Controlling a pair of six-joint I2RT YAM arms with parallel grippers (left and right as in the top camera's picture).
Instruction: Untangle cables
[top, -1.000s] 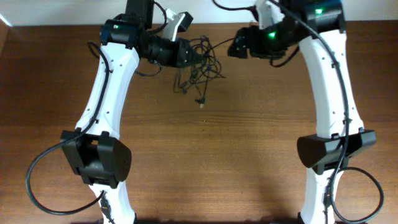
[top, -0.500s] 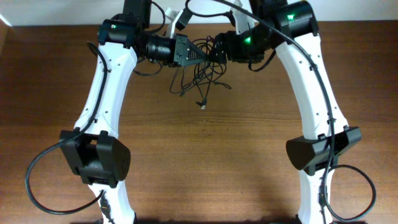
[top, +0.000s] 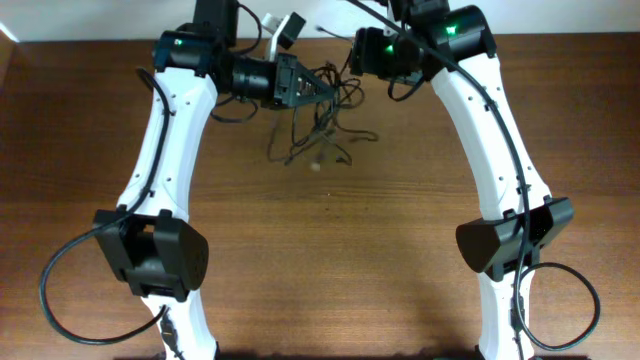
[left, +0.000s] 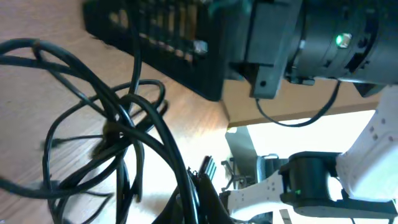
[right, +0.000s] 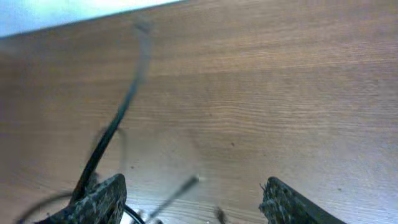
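left gripper (top: 320, 90) held the cables (left: 124, 119) clamped shut, right gripper (right: 194, 202) stood open nearby; pulling a wrong strand risked tightening the tangle.

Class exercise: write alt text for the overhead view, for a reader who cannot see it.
Two white robot arms meet at the far edge of a wooden table, the left gripper shut on a tangle of thin black cables. The right gripper is open beside it.

Even soft light, faint shadows, cables (right: 115, 118) blurred in right wrist view
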